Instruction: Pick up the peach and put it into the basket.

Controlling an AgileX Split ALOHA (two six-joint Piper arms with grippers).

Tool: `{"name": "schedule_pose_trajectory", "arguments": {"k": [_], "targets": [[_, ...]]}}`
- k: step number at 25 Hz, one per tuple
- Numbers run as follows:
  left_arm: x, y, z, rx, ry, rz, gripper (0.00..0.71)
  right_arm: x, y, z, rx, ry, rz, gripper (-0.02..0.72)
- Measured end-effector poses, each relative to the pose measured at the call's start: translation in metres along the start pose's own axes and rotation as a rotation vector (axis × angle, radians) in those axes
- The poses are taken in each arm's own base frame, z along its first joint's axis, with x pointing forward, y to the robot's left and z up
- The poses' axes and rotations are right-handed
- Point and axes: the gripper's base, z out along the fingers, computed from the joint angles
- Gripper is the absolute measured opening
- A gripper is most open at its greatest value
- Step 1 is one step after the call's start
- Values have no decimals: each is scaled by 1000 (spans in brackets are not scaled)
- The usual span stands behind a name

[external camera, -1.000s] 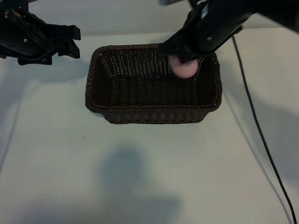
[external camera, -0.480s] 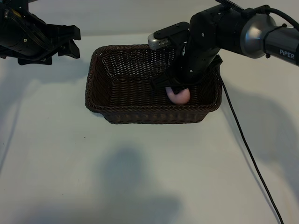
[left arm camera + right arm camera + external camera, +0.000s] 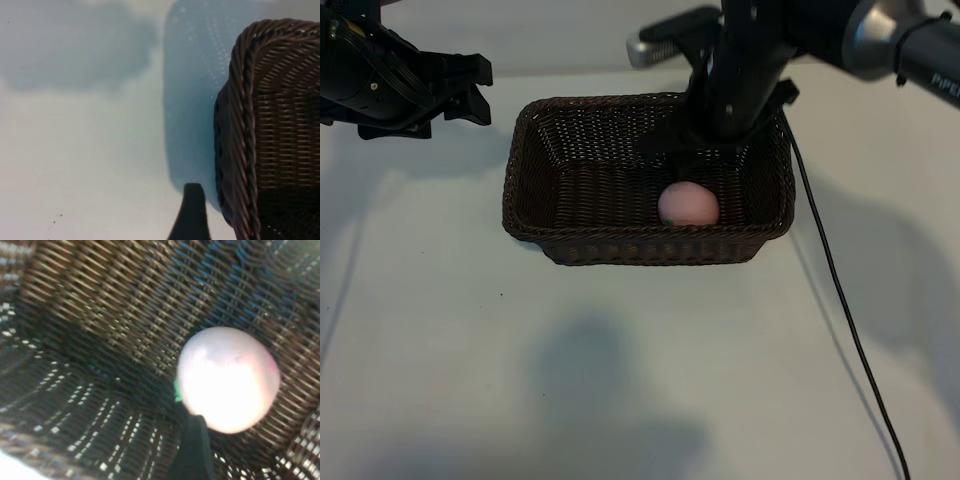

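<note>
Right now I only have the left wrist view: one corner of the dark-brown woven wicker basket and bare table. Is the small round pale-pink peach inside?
Observer: Yes. The small round pale-pink peach lies on the floor of the dark-brown woven wicker basket, by the long wall nearer the exterior camera.
Operator: Does the right hand hold it?
Observer: No. The right hand is above the peach, open and clear of it.
Operator: Which way does the stem face?
Observer: Sideways: the right wrist view shows the green mark at its side.
</note>
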Motion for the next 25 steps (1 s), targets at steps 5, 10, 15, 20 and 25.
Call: {"name": "schedule_pose_trajectory", "arguments": {"k": [5, 10, 15, 20, 25], "targets": [[0, 0, 0, 0, 0, 0, 589, -9, -2, -28, 27, 15, 1, 563], [0, 0, 0, 0, 0, 0, 589, -11, -27, -41, 57, 20, 50, 560], [0, 0, 0, 0, 0, 0, 589, -12, -54, -50, 79, 5, 107, 560], [0, 0, 0, 0, 0, 0, 589, -11, -64, -51, 90, 3, 126, 560], [0, 0, 0, 0, 0, 0, 589, -11, -67, -51, 126, 6, 113, 560]]}}
